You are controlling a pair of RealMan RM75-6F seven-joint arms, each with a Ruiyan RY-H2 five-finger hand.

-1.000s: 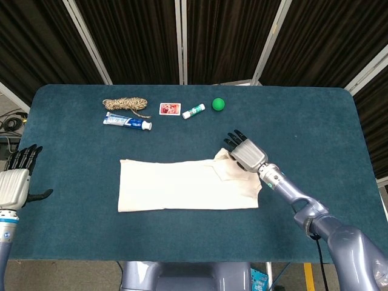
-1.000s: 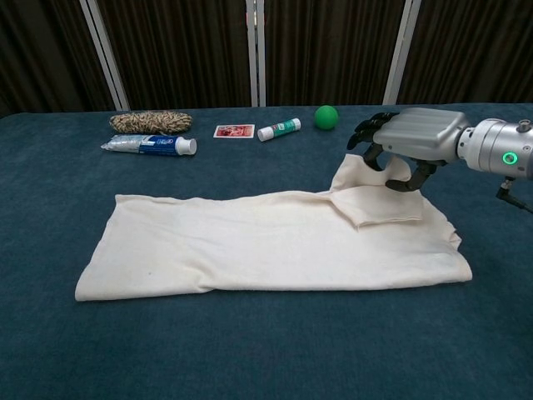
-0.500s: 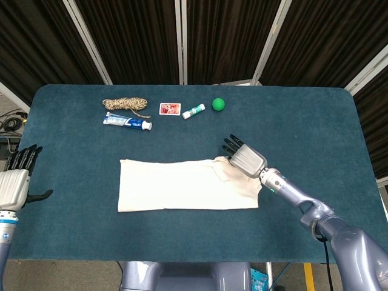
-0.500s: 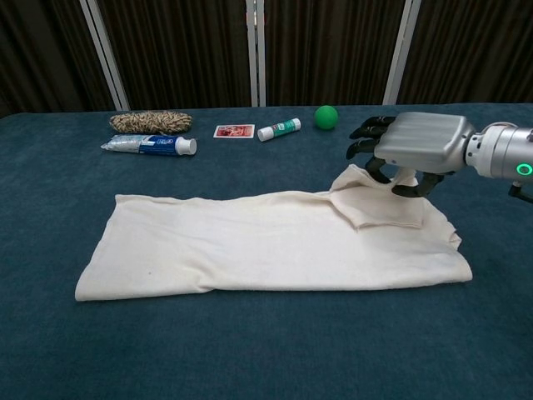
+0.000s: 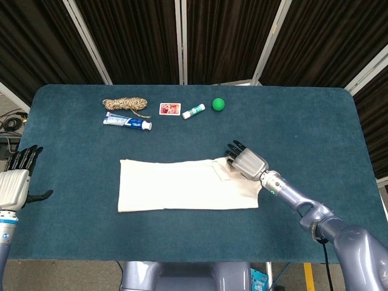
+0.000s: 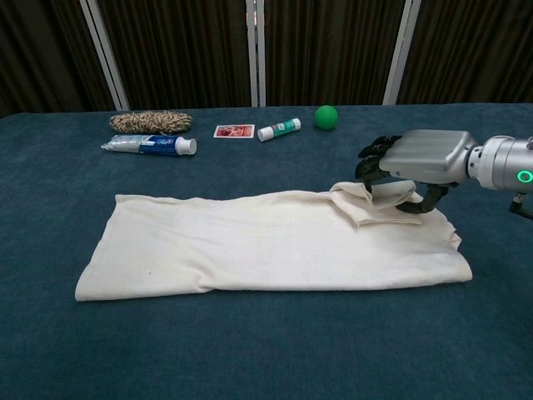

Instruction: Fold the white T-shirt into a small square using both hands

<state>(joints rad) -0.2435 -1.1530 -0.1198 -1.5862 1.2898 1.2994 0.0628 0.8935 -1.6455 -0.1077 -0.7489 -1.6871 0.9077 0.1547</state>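
The white T-shirt (image 5: 182, 185) (image 6: 250, 242) lies folded into a long flat strip across the middle of the blue table (image 5: 315, 121). At its right end a sleeve flap (image 6: 371, 204) is folded inward. My right hand (image 5: 247, 162) (image 6: 416, 158) is low over that flap, pinching its edge between fingers and thumb. My left hand (image 5: 15, 182) hovers off the table's left edge with fingers spread, holding nothing; it shows only in the head view.
Along the back of the table lie a coil of rope (image 5: 125, 104), a toothpaste tube (image 5: 127, 122), a small red card (image 5: 170, 109), a white stick with a green label (image 5: 193, 111) and a green ball (image 5: 218, 103).
My right hand has come down with the sleeve flap, which was lifted and now lies almost flat on the shirt. The left hand has not moved.
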